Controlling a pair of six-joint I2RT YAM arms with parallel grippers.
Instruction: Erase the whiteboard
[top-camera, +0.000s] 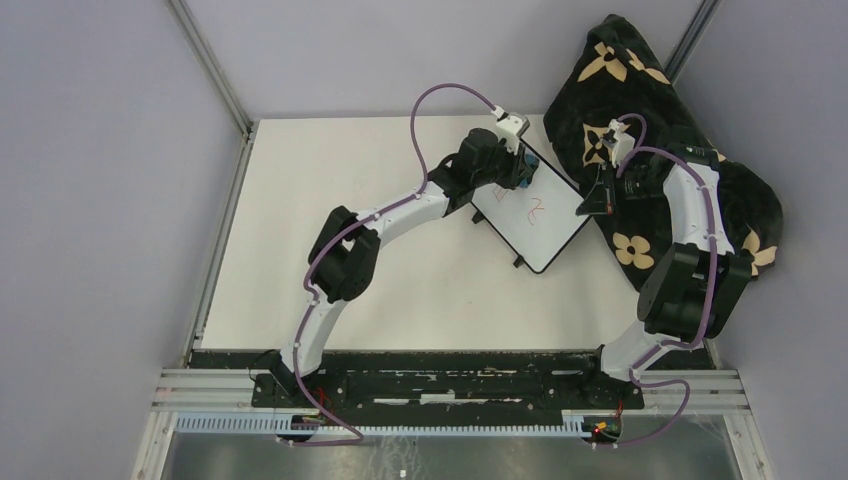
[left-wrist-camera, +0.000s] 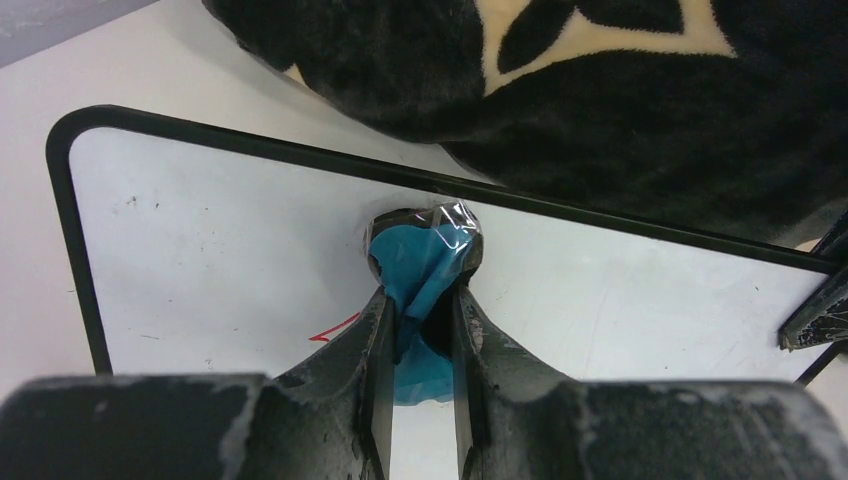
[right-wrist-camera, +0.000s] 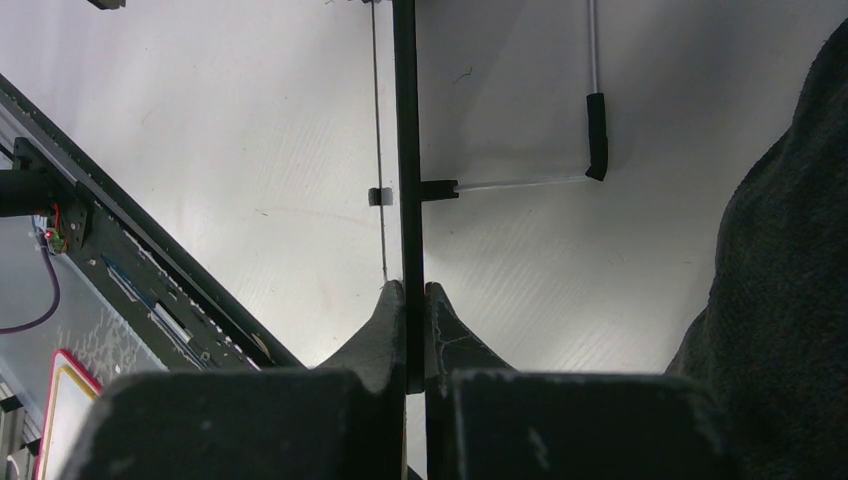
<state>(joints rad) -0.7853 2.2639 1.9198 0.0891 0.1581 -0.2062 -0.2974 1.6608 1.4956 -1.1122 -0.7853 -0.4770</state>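
1. the whiteboard (top-camera: 530, 215) is a small white rectangle with rounded corners and a thin black frame, turned cornerwise at the far right of the table (top-camera: 300, 250).
2. red scribbles (top-camera: 535, 208) run across the middle of its face, and the left wrist view shows one more red stroke just beside the left fingers.
3. two small black feet stick out along its near-left edge; one foot (right-wrist-camera: 596, 135) shows on a thin wire in the right wrist view.
4. the left gripper (left-wrist-camera: 418, 300) is clamped on a blue pad (left-wrist-camera: 420, 265) in clear wrap, which is pressed to the board close to its far edge.
5. the right gripper (right-wrist-camera: 413, 295) is pinched tight on the board's black frame at its right edge.
6. a black blanket (top-camera: 650, 120) with tan flowers is heaped at the far right corner, lying behind the board with a strip of bare table between them and crowding the right arm.
7. the board does not lie flat but is tipped up.
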